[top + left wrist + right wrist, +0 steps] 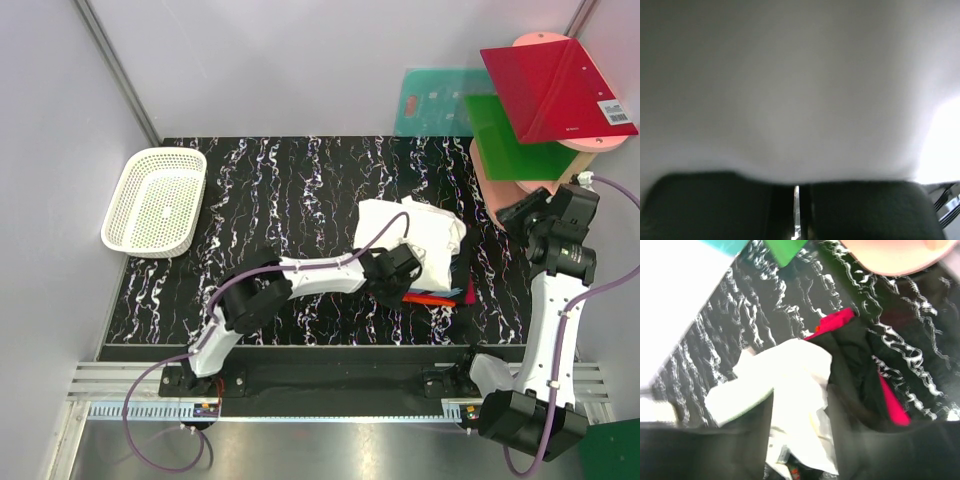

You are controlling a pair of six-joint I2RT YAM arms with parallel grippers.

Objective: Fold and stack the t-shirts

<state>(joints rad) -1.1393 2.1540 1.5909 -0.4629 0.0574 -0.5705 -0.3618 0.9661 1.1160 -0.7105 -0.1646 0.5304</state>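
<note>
While the left arm point(320, 272) lies stretched across the middle of the overhead frame, its end sits on the lower left edge of the t-shirt pile, right of centre on the black marbled table point(300, 180).

Left jaws: pressed together, with only a thin slit between them in the left wrist view. White cloth fills everything above them. Cannot tell whether any cloth is pinched.

A purple cable point(376, 232) arcs from that arm over the white cloth.

The right arm point(555, 320) stands at the right edge of the overhead frame, wrist raised beside the pile.

Right jaws: spread, nothing between them. The pile shows through the gap in the right wrist view.

T-shirts: at least four, heaped in one pile.
- White t-shirt point(425, 235): on top, rumpled.
- Black t-shirt point(855, 365): under it, sticking out to the right in the right wrist view.
- Red and orange t-shirts point(835, 322): lowest, only their edges showing.

Other things:
- One white mesh basket point(155, 200), upper left, well apart from the pile.
- Four coloured boards, upper right, overlapping: teal board point(430, 100), green board point(510, 135), red board point(555, 90), pink board point(495, 185). The pink one lies underneath, near the pile's right side.
</note>
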